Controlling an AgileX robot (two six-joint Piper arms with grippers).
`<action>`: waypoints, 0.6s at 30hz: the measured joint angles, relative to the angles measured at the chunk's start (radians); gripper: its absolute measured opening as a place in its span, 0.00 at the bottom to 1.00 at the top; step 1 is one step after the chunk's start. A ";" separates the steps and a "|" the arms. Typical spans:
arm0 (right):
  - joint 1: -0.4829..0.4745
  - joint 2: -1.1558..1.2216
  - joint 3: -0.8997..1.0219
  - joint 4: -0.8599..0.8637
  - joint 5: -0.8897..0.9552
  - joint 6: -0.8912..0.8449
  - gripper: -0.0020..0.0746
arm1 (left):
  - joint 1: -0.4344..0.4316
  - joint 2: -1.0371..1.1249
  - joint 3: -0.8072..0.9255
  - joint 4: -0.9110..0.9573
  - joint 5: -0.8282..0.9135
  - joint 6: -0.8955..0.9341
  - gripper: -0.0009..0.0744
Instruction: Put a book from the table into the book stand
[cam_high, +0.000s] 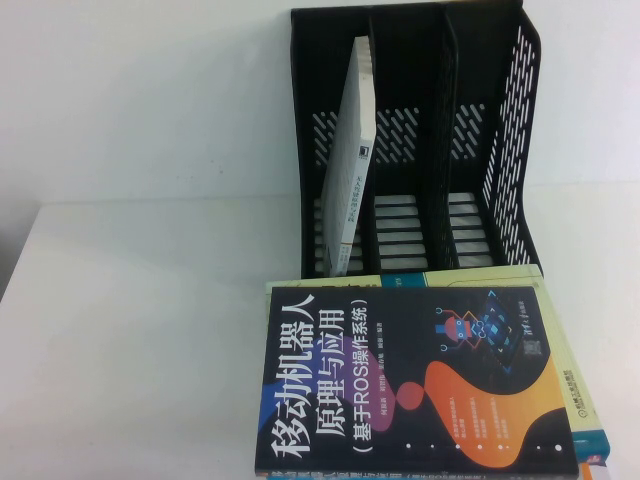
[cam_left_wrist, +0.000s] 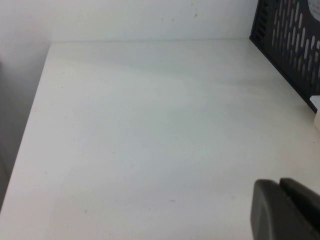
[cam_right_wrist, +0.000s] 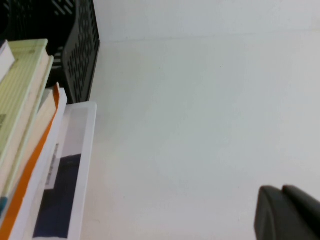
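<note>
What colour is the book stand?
Black, with slotted sides; the book stand shows best in the high view.

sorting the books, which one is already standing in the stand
The thin white-grey book, leaning upright in the stand's leftmost slot. The dark book and those beneath it lie flat on the table.

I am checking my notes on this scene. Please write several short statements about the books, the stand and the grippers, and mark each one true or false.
1. The book with the dark cover lies flat on top of a stack. True.
2. The book stand is empty. False: a white-grey thin book leans in its left slot.
3. The left gripper holds the dark book. False: it is shut on nothing, above the bare table.
4. The right gripper hangs over the table beside the stack. True.
5. The stand lies tipped over. False: it stands upright.
</note>
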 joint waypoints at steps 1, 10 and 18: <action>0.000 0.000 0.000 0.000 0.000 0.000 0.02 | 0.000 0.000 0.000 0.000 0.000 0.002 0.01; 0.000 0.000 0.008 0.004 -0.067 0.002 0.02 | 0.000 0.000 0.006 -0.011 -0.058 0.016 0.01; 0.000 0.000 0.008 0.006 -0.316 0.002 0.02 | 0.000 0.000 0.006 -0.185 -0.125 0.016 0.01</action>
